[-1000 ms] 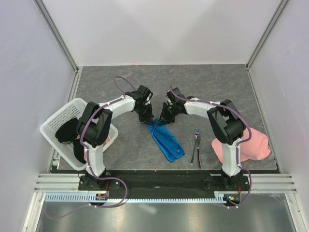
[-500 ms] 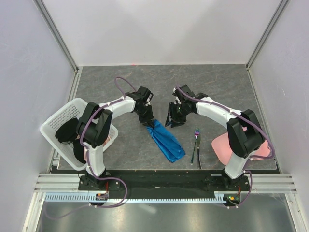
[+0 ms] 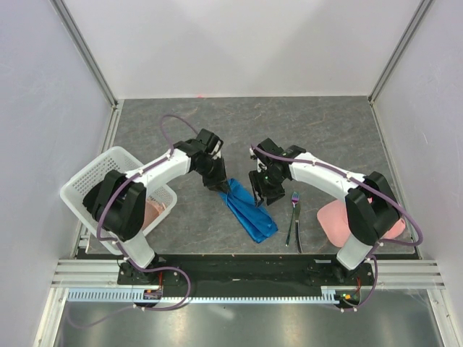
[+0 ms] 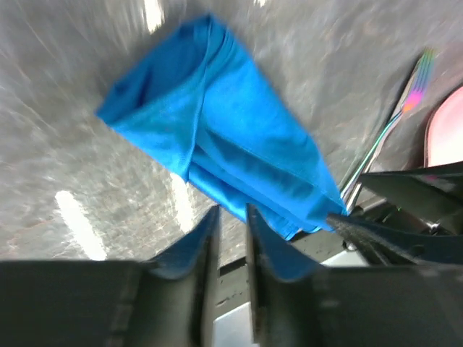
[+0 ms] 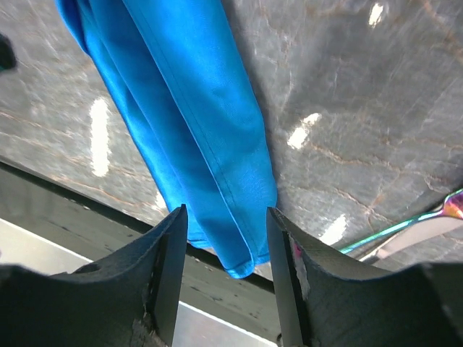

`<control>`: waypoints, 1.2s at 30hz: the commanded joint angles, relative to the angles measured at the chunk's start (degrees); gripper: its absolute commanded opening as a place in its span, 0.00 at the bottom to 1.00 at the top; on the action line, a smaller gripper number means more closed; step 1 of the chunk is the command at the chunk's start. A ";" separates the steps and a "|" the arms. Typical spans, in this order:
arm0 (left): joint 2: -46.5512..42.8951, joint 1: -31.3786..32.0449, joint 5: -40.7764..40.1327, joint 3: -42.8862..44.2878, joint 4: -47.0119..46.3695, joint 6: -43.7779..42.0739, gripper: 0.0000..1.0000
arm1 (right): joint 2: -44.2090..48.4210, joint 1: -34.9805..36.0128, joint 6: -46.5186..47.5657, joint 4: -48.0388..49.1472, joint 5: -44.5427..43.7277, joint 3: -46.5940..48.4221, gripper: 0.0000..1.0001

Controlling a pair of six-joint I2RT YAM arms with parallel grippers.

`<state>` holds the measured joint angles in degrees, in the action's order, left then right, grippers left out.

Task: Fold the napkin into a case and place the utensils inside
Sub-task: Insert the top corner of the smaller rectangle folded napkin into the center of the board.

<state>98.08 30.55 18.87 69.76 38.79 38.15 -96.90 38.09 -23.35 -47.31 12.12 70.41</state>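
Observation:
The blue napkin (image 3: 249,212) lies as a narrow folded strip, the case, slanting from mid-table toward the near edge. My left gripper (image 3: 218,183) is at its far end, jaws a narrow gap apart with nothing between them; the cloth (image 4: 231,137) lies just beyond the gripper (image 4: 231,211). My right gripper (image 3: 261,200) is half open over the strip's right side, and its jaws (image 5: 226,211) straddle the cloth (image 5: 188,108) near its near end. The fork (image 3: 292,214) and knife (image 3: 298,237) lie side by side to the strip's right. The fork also shows in the left wrist view (image 4: 394,119).
A white basket (image 3: 81,181) holding dark items stands at the left edge. A pale pink cloth (image 3: 331,219) lies at the right, partly under my right arm. The black rail (image 3: 239,264) runs along the near table edge.
My right gripper has moved from the napkin's far end toward the near edge, along the strip. My left arm has swung its elbow left; its gripper has stayed at the far end.

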 commanded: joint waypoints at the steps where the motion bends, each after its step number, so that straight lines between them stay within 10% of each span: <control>1: -2.02 1.79 5.46 -5.59 -2.92 4.11 0.15 | 2.42 0.85 2.17 -1.56 -2.10 -1.77 0.54; 23: 3.87 11.64 3.89 -15.44 -14.52 14.32 0.07 | 0.31 5.32 -0.90 1.43 -0.43 -4.49 0.05; 36: 3.26 13.22 0.20 -17.20 -16.81 17.31 0.06 | -2.50 10.69 -10.75 3.98 -1.56 -7.39 0.00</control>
<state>101.65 43.13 22.59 53.91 23.62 53.28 -98.30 47.75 -30.24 -44.23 11.75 64.20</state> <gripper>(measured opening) 0.062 0.007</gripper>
